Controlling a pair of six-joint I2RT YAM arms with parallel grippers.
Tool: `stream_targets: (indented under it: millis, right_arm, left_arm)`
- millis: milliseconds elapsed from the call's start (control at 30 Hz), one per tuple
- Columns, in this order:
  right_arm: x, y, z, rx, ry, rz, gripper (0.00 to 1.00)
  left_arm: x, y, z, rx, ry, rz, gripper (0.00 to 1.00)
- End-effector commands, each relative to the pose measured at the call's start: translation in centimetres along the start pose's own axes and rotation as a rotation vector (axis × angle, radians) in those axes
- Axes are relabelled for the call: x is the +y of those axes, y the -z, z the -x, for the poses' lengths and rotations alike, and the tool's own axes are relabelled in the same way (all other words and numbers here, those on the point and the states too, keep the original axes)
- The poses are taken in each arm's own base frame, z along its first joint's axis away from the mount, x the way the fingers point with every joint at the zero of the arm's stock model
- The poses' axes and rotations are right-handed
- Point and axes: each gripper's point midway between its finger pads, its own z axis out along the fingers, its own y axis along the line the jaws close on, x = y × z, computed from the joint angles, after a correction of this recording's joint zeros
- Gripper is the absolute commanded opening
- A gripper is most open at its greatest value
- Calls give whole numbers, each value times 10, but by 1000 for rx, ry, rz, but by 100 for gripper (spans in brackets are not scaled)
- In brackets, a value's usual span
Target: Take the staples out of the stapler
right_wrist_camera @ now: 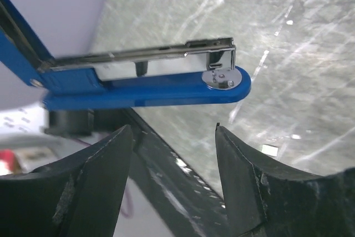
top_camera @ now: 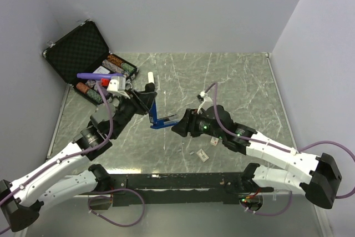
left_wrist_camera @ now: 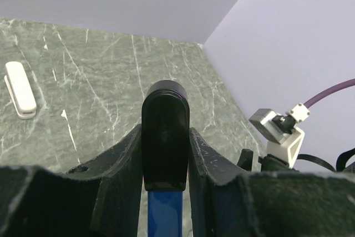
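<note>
Left gripper (left_wrist_camera: 165,156) of mine clamps the stapler (top_camera: 155,112) by its black end. It's hinged wide open, blue body, shiny metal rail showing. Right gripper (right_wrist_camera: 173,137) sits just beside its base, fingers apart.

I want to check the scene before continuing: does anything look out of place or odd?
The stapler is not lying flat: the left hand holds it above the table, hinged wide open, its metal rail apart from the blue base. The right hand is open beside it, holding nothing. Small pale scraps lie loose near the right arm.
</note>
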Motion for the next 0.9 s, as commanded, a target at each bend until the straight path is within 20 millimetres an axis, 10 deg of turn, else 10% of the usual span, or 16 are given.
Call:
stream_targets:
  millis: [0,867]
  right_arm:
    - [27,14,37,-141,-169,58,68]
    - [33,0,51,-195,-462,72,59]
  left_arm:
    - [-29,9,47,-145,53,-108,1]
    - [-41,20,68,-235,85,-179,1]
